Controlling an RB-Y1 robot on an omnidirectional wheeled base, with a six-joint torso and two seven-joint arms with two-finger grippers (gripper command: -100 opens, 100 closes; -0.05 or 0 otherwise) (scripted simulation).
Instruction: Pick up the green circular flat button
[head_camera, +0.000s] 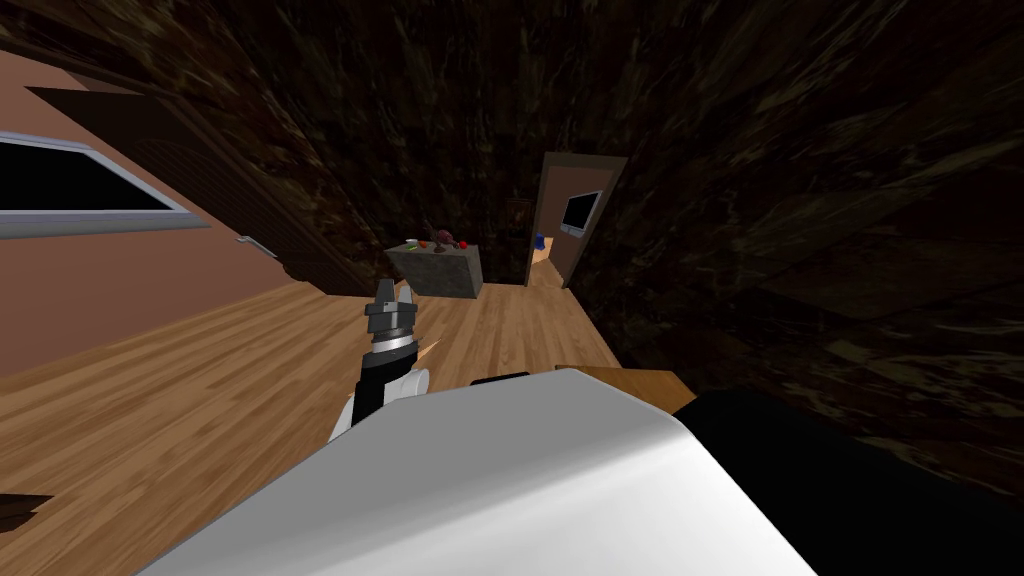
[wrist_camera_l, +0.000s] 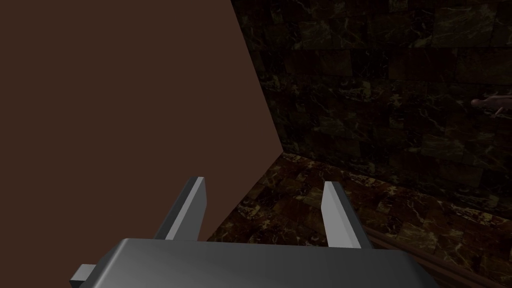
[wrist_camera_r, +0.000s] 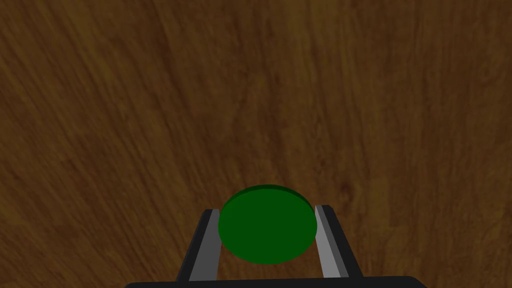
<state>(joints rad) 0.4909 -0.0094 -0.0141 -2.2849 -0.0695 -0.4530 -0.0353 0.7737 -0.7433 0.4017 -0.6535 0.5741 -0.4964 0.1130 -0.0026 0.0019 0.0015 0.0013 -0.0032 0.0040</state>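
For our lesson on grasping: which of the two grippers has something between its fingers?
The right gripper: its fingers press the sides of a flat green button; the left gripper stands open, empty.

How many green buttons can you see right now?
1. The green button sits between the right gripper's fingers, over a brown wooden surface. The items on the far grey table are too small to tell.

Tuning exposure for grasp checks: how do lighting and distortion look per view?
Head view: rolled, wide-lens splay, dark walls, brighter wood floor by the left gripper. Right wrist view: dim, even light; green button in the right gripper casts no visible shadow.
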